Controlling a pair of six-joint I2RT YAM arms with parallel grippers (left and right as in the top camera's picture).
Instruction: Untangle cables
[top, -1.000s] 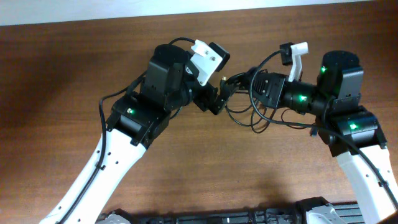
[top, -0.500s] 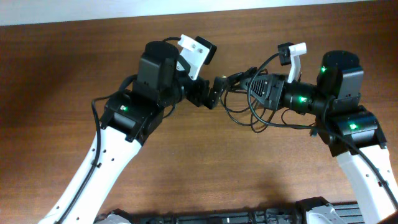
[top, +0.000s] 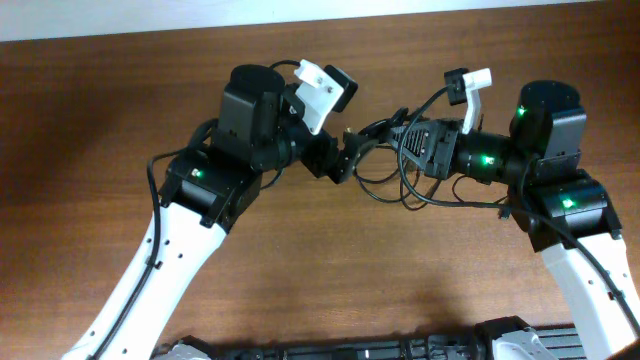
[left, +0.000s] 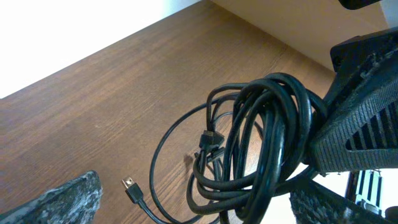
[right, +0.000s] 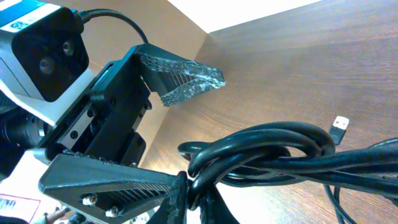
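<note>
The left arm has barely moved in the last second. Its left gripper (top: 345, 155) still sits just beside the bundle, facing it. Its jaws are spread wide, one finger on either side of the wrist view, and nothing is between them yet.

The right gripper (top: 397, 130) hasn't budged. It is pinched tight on the cables (top: 405, 190), which are bunched into a thick coil right at its fingers. The slack loops droop toward the counter below and between the two arms, and one small plug (left: 129, 184) trails free at the end of a loose strand.

So this looks like a line-up, not progress. The coil looks as knotted as it did a second ago, and no strand has been singled out. The left gripper seems set to close on a loop and pull it clear.
</note>
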